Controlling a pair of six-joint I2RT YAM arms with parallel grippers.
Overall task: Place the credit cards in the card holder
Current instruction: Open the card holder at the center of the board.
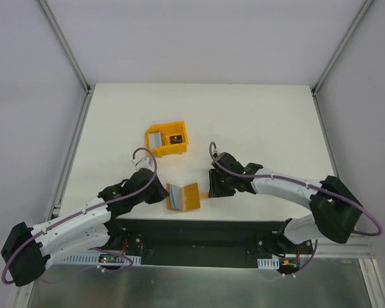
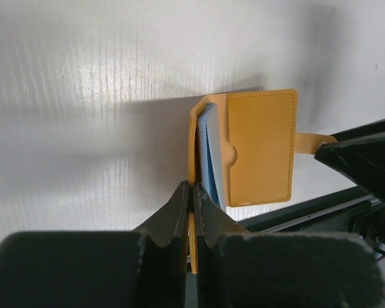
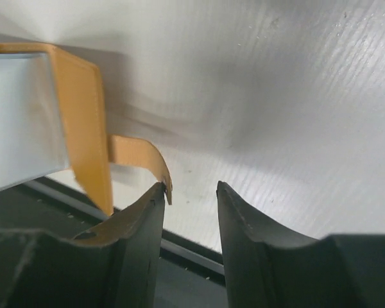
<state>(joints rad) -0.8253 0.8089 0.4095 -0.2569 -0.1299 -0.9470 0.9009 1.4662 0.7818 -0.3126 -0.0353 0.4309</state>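
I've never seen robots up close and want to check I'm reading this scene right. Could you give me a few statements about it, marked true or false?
1. The left pincer is shut on the wallet. True.
2. The right pincer is clamped on the wallet's tab. False: it is open, and the tab's end sits beside one finger.
3. Cards lie in the yellow bin. True.
4. The wallet is folded shut. False: it is open, with its pale inside showing.
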